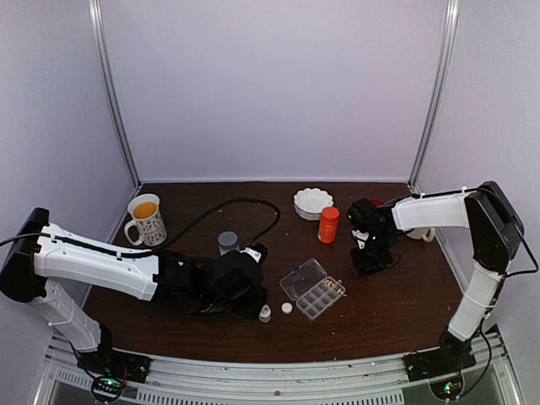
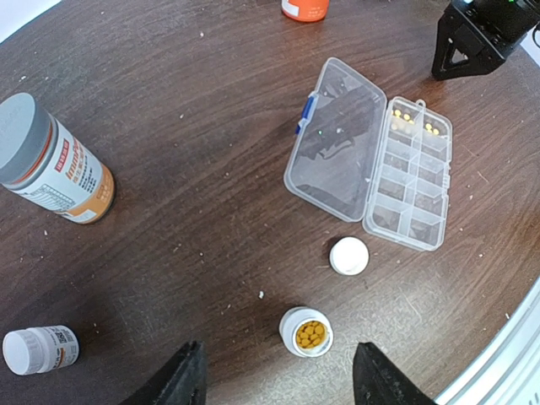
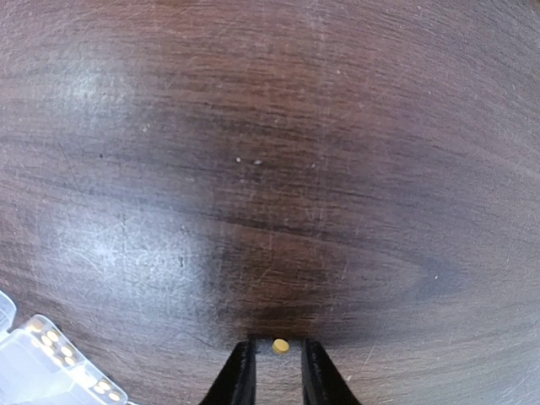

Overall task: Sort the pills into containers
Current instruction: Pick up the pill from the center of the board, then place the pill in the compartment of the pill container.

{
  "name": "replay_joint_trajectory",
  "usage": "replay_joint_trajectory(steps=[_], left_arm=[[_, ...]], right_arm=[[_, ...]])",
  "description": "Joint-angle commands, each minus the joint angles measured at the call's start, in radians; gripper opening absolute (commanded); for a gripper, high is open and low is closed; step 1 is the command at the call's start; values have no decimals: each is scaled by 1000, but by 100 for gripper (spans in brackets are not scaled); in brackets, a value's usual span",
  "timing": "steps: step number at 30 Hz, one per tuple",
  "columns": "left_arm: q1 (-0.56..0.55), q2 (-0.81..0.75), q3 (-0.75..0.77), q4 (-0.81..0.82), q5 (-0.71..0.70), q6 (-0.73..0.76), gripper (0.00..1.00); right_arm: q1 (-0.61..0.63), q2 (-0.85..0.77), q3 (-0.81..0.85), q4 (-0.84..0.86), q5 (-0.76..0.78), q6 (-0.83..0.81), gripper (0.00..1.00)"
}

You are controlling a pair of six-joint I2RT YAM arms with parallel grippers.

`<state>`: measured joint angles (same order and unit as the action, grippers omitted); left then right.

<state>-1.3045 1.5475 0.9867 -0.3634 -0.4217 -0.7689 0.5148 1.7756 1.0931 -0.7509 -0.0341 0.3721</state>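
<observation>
Pill [image 3: 280, 345]: tiny, light, hard, prone to skid or flick away; pinch gently across its rim. Lower centre of right wrist view: on table [image 3: 253, 169] between barely parted tips of right gripper [image 3: 279, 361], seemingly unclamped. Clear only in left wrist view: pill box [image 2: 396, 211] at upper right, open bottle [image 2: 307, 332] at lower centre, left gripper [image 2: 283, 384] wide, empty.

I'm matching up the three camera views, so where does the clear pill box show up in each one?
Top external: the pill box lies right of centre with its lid open, below-left of the right arm's fingers.
Left wrist: the pill box is upper right, below-left of those fingers.
Right wrist: only a corner of the pill box shows, bottom left.
Shared landmark: the right arm's fingers, in all three.
</observation>
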Motion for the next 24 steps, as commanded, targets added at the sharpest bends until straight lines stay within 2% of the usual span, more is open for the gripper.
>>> replay_joint_trajectory(steps=[1, 10, 13, 24], left_arm=[[-4, -11, -8, 30, -17, -4, 62], [-4, -7, -9, 28, -16, -3, 62], [-5, -6, -11, 28, -15, -4, 62], [-4, -7, -14, 26, -15, -4, 62]], right_arm=[[-7, 14, -6, 0, 4, -1, 18], [-7, 45, 5, 6, 3, -7, 15], [-7, 50, 10, 4, 2, -7, 7], [-6, 20, 8, -1, 8, -1, 8]])
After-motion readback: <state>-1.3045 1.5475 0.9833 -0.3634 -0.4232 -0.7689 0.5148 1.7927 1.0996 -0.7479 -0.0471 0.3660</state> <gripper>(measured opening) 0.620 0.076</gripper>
